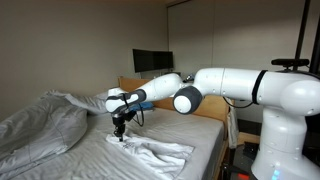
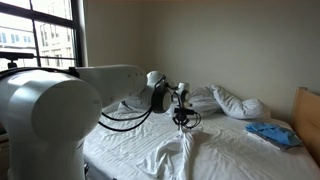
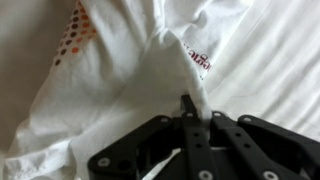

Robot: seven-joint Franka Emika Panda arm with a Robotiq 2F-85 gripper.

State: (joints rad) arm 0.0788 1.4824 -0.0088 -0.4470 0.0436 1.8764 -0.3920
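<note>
A white garment (image 3: 120, 85) with orange dots and a red print lies crumpled on the bed. My gripper (image 3: 190, 108) is shut on a raised fold of it, and the cloth is pinched between the two black fingers (image 3: 187, 104). In both exterior views the arm reaches out over the mattress with the gripper (image 1: 121, 131) (image 2: 182, 122) pointing down. The garment (image 1: 152, 152) (image 2: 181, 155) is pulled up into a peak under it. The rest of the cloth trails towards the bed's near edge.
A rumpled grey duvet (image 1: 40, 122) is piled at one end of the bed. Pillows (image 2: 236, 102) and a blue cloth (image 2: 270, 133) lie near the wooden headboard (image 2: 308, 118). A dark screen (image 1: 152, 61) stands behind the bed, and a window (image 2: 40, 35) is on the wall.
</note>
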